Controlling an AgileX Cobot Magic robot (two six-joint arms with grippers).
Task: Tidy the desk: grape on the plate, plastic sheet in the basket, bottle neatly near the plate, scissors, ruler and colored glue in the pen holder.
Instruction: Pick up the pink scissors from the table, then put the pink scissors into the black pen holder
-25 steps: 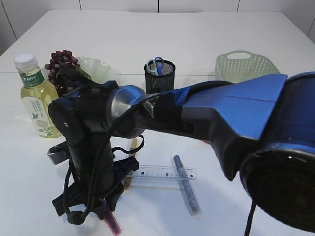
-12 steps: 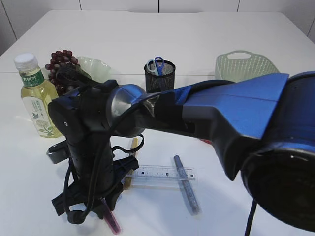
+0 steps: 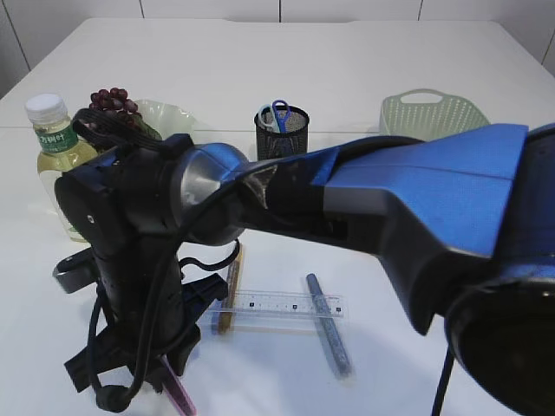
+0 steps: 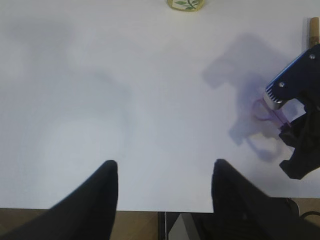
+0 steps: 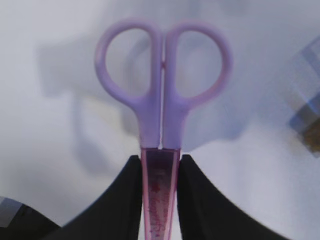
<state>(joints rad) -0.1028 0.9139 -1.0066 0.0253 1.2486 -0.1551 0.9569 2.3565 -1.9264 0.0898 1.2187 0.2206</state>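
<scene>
Right wrist view shows my right gripper [image 5: 160, 192] clamped on the sheathed blades of the purple scissors [image 5: 161, 100], handles free and clear of the table [image 3: 390, 78] for dropping into the pen holder [image 3: 281, 132], while my left gripper [image 4: 162, 192] hangs open, empty.

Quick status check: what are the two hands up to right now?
Right hand clamped on purple scissors. Left hand open, empty, over bare table. Ruler and glue stick lie flat, not yet stowed.
</scene>
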